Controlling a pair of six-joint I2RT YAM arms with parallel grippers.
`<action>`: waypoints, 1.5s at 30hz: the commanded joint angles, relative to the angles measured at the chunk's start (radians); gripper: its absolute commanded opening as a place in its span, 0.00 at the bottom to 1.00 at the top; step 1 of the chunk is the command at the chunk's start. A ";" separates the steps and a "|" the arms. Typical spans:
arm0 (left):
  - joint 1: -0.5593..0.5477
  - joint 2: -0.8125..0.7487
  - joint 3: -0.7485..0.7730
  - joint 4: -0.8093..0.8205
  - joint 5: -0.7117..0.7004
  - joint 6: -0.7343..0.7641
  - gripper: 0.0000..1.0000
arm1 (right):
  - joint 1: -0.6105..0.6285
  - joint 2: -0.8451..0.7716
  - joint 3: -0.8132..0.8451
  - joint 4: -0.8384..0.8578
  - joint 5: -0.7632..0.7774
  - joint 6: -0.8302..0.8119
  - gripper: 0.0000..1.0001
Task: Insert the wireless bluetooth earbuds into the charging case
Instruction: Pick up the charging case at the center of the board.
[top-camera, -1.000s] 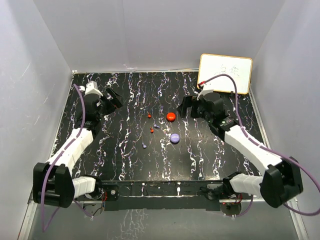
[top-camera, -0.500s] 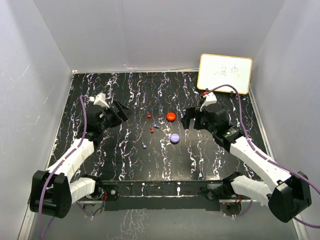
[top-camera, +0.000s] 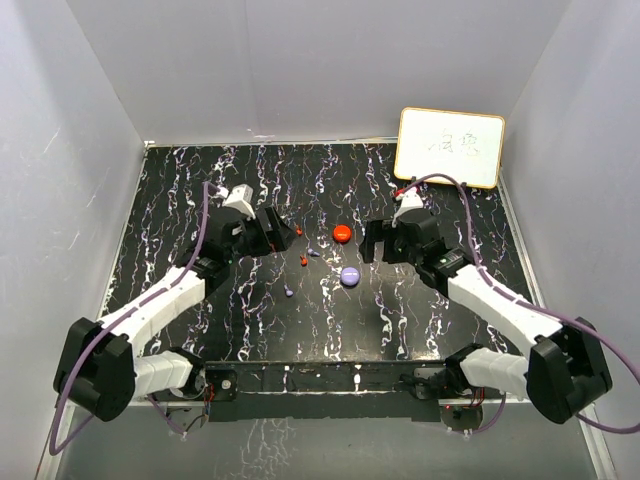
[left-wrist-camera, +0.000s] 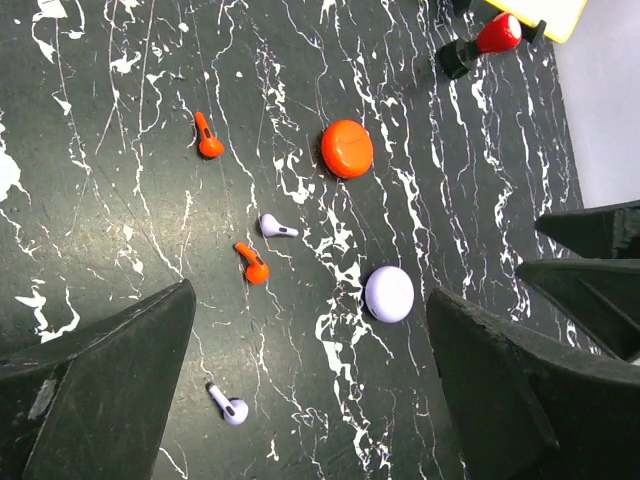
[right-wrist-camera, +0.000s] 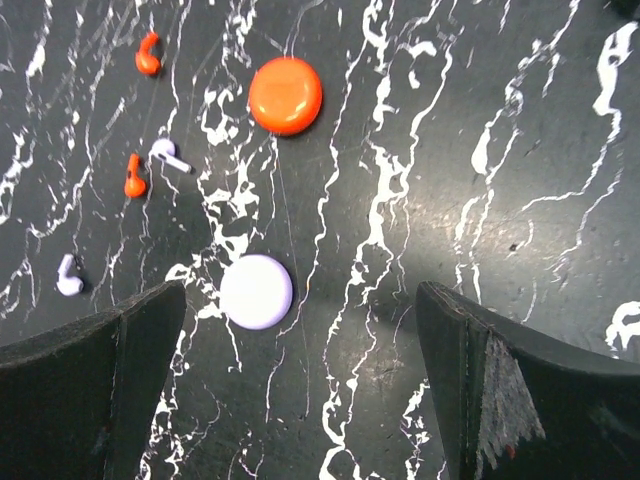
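On the left side of the black, white-veined table (top-camera: 330, 335), the left arm reaches in toward the middle. The left gripper (left-wrist-camera: 308, 296) has its two fingers spread wide with nothing between them. It hangs above the table, just left of the small pieces.

None of the earbuds is in a case. All four lie loose on the table, left of the two cases. The first purple earbud (top-camera: 289, 292) lies nearest to the arm bases, apart from the others. A little to the right and farther back lies the first red earbud (top-camera: 298, 231), close to the tip of the left gripper in the top view. Between these two, the second red earbud (top-camera: 304, 261) and the second purple earbud (top-camera: 314, 254) lie just beside each other, and the wrist views show a small gap between them.

Right of them is the red case (top-camera: 342, 233), a round disc with a smooth top. The purple case (top-camera: 350, 276), of the same shape, lies nearer to the bases and apart from the red one.

Further right, the right gripper (right-wrist-camera: 300, 290) also has its fingers spread wide and holds nothing; it points toward the cases. At the far right corner stands a whiteboard (top-camera: 450, 147) with faint writing that cannot be read.
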 joint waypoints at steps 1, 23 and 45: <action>-0.025 -0.032 0.004 -0.005 -0.068 0.032 0.99 | 0.010 0.050 -0.014 0.050 -0.071 0.015 0.98; -0.266 0.060 0.072 -0.179 -0.260 0.021 0.99 | 0.182 0.276 -0.041 0.133 0.043 0.048 0.93; -0.267 0.052 0.063 -0.222 -0.309 0.025 0.85 | 0.335 0.458 0.053 0.067 0.333 0.037 0.51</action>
